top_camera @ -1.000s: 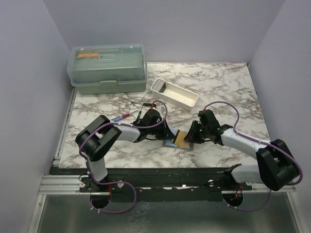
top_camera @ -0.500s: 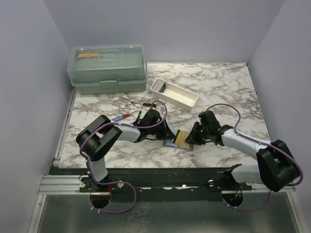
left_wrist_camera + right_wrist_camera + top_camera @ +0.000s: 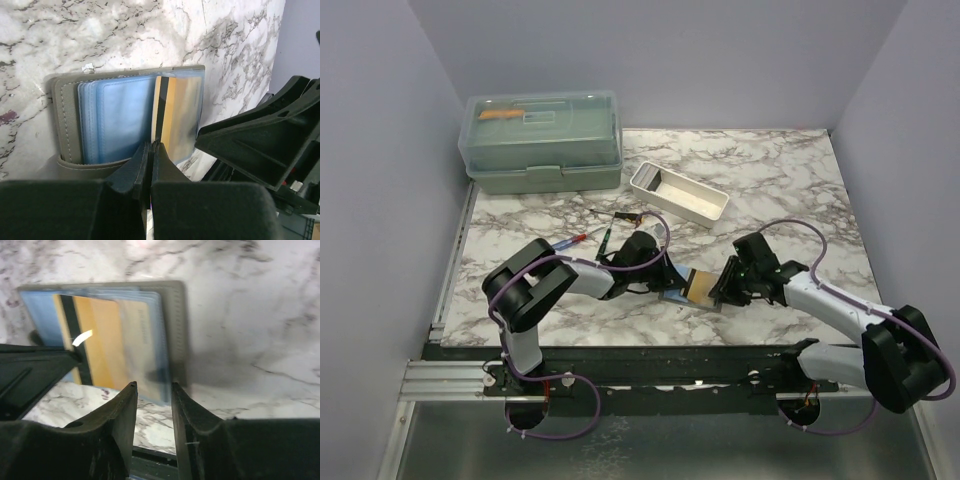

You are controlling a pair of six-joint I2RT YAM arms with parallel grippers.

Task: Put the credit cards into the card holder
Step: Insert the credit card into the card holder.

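The grey-olive card holder (image 3: 682,296) lies open on the marble between my two grippers. In the left wrist view its cover (image 3: 65,115) frames a stack of bluish clear sleeves. A gold card (image 3: 180,112) with a black stripe sits inside a sleeve; it also shows in the right wrist view (image 3: 100,337). My left gripper (image 3: 151,144) is shut, its tips at the black stripe of the gold card, over the sleeves. My right gripper (image 3: 152,385) is slightly open and empty, just off the holder's edge (image 3: 177,330), with marble showing between its fingers.
A white tray (image 3: 680,192) stands behind the grippers. A big green lidded box (image 3: 542,140) sits at the back left. Pens and small tools (image 3: 585,238) lie left of the left gripper. The right gripper's black body (image 3: 260,135) is close beside the holder.
My right gripper has pulled back toward the near right, off the card holder. The left gripper shifted slightly right. The gold card stays in the holder.
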